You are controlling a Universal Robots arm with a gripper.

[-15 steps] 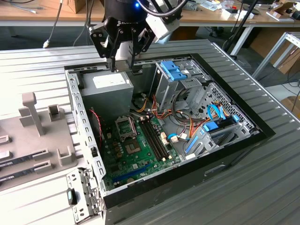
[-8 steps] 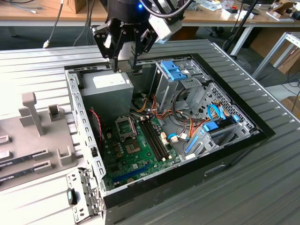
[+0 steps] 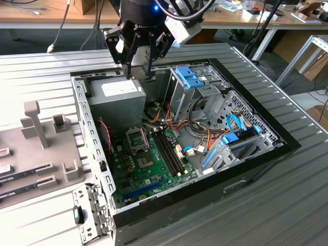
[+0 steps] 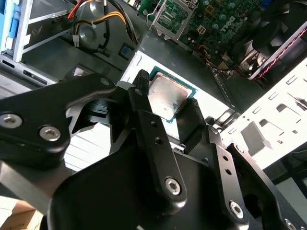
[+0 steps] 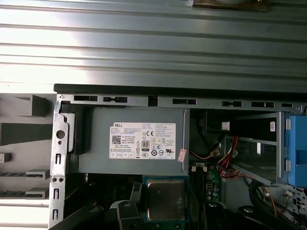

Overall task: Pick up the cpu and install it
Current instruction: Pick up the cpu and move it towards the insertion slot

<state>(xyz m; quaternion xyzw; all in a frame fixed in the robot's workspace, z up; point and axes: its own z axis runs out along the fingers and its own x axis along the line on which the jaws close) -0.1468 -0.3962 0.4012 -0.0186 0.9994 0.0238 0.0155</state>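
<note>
silver-topped green-rimmed cpu [image 4: 165,96], pinched between fingers [image 4: 144,103]

Ribbed grey metal tabletop [image 3: 287,205] nearest; long wooden workbench [image 3: 31,15] along the far side, grey cable [image 3: 59,31] hanging off its edge; dark floor [image 3: 31,38] beneath; pale metal table frame [image 3: 302,56] at the exterior view's right.

computer case [image 3: 215,182]: 1. power supply [image 3: 117,102]: 1. motherboard [image 3: 148,169]: 1, beside the power supply. cpu [image 4: 165,93]: 1, over the power supply. gripper [image 4: 168,98]: 1. blue drive brackets [image 3: 189,78]: 2.
</note>
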